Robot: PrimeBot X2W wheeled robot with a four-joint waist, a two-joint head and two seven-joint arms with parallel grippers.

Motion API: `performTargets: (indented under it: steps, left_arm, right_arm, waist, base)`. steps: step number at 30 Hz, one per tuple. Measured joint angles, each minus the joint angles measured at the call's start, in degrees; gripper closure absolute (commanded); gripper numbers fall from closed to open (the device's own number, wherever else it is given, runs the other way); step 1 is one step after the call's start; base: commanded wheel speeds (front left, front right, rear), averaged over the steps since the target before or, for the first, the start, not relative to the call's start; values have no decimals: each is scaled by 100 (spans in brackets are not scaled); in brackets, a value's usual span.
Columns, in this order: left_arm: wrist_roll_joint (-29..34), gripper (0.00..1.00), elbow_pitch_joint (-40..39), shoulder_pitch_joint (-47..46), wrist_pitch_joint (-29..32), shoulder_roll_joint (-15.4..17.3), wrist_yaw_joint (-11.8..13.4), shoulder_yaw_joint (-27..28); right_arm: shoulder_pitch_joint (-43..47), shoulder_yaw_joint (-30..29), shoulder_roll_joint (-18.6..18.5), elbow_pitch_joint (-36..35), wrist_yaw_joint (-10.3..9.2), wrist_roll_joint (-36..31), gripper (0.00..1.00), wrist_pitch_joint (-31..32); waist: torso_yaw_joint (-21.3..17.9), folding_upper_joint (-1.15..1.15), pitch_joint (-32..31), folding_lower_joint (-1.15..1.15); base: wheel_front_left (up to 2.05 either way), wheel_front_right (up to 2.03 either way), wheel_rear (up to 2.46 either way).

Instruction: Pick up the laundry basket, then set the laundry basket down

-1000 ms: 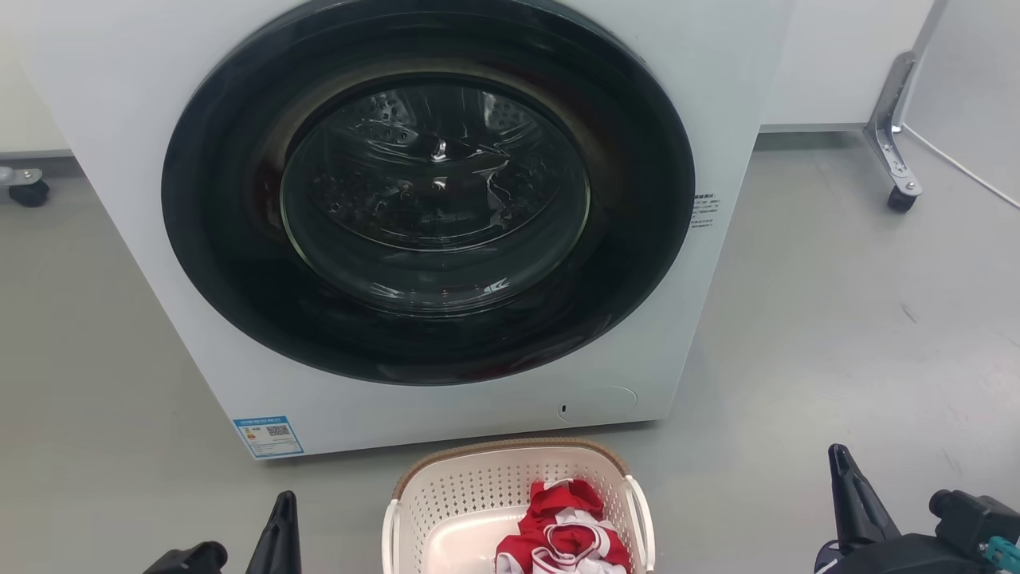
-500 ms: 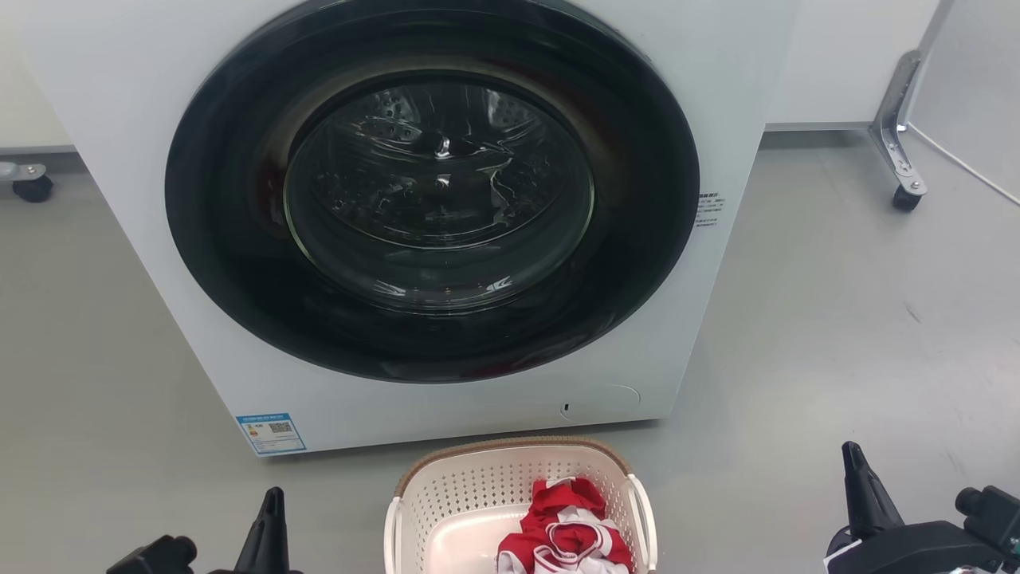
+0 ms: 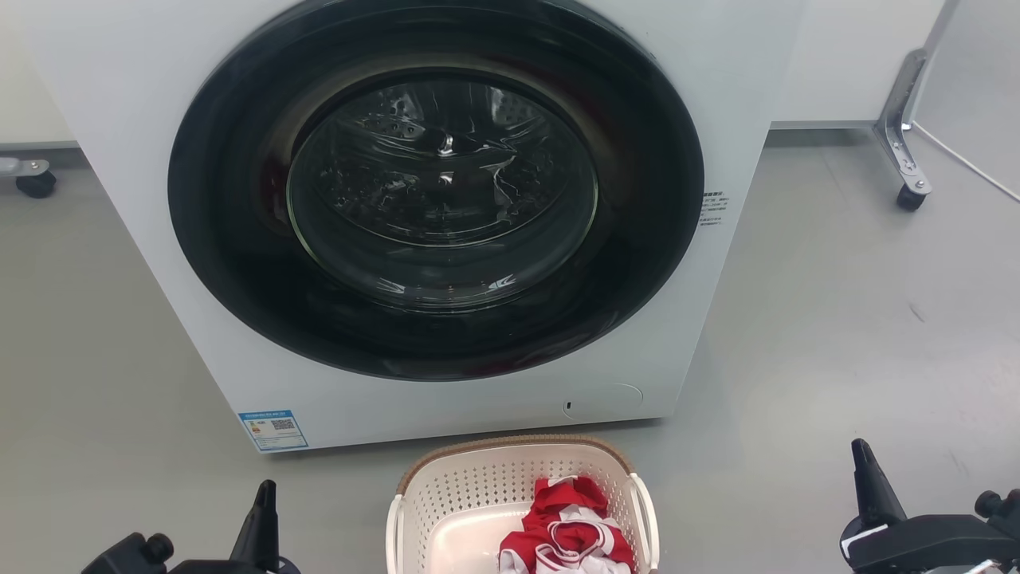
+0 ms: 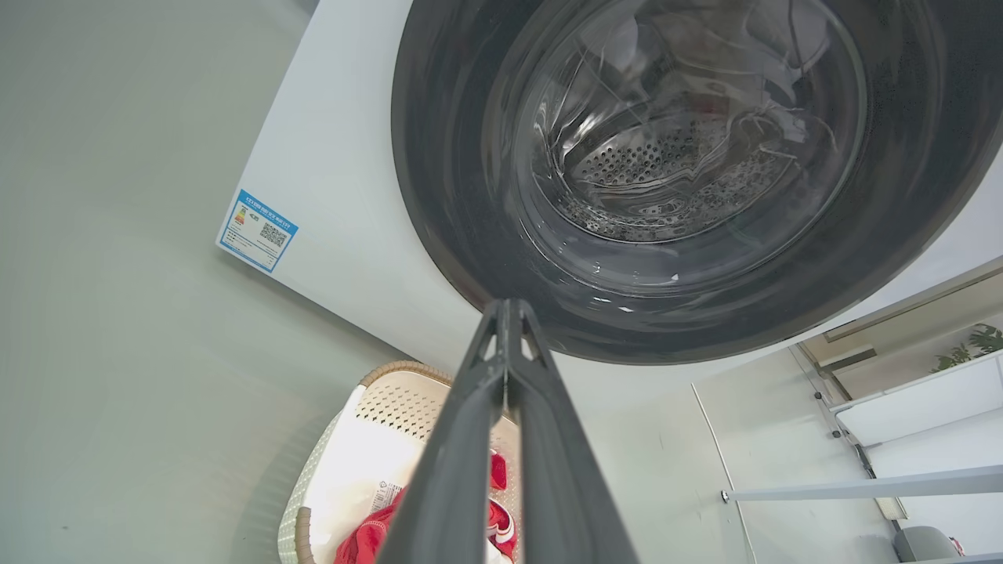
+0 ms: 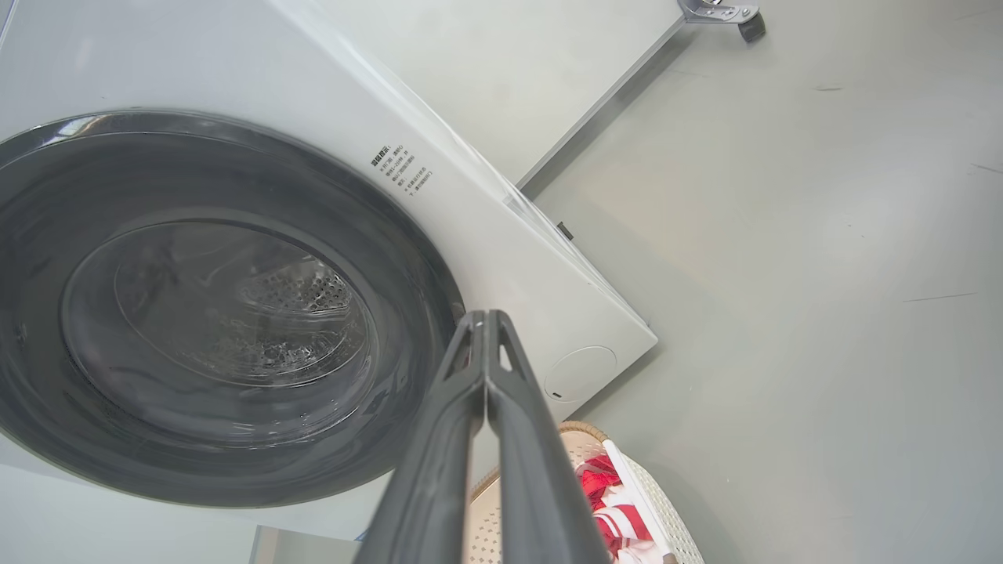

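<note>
The laundry basket [image 3: 470, 490] sits on the gray floor [image 3: 837, 319], at 6 o'clock in the head view. It is just in front of the big white washing machine [image 3: 159, 119], which stands at 12 o'clock from it. There is a small gap of floor between the two. The basket is cream with little holes and has a brown rim. A red and white cloth [image 3: 570, 534] lies inside it, on the 3 o'clock side.

The left gripper [image 3: 264, 498] is low at about 8 o'clock in the head view, off to the 9 o'clock side of the basket and not touching it. In the left wrist view its two dark fingers [image 4: 462, 439] meet at the tips – pressed together with nothing between them. The basket [image 4: 392, 395] shows behind them.

The right gripper [image 3: 862, 462] is at about 4 o'clock in the head view, well off to the 3 o'clock side of the basket and apart from it. In the right wrist view its fingers [image 5: 439, 454] touch at the tips too – closed on nothing. The basket [image 5: 666, 525] peeks out at 5 o'clock there.

The machine's round door [image 3: 434, 191] is dark and shut. A blue sticker [image 3: 272, 429] is at the machine's 7 o'clock corner. A small wheel [image 3: 908, 195] on a metal leg stands at 2 o'clock.
</note>
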Motion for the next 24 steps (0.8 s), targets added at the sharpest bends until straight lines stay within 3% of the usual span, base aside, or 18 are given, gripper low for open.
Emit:
performTargets:
  steps: [24]
  left_arm:
    - [-1768,100,164,-233,406,-118,-357,422]
  right_arm:
    - [-109,-688,358,140,344,1578,100,502]
  waist:
    - [51,0,37,0]
  base:
    - [0,0,0]
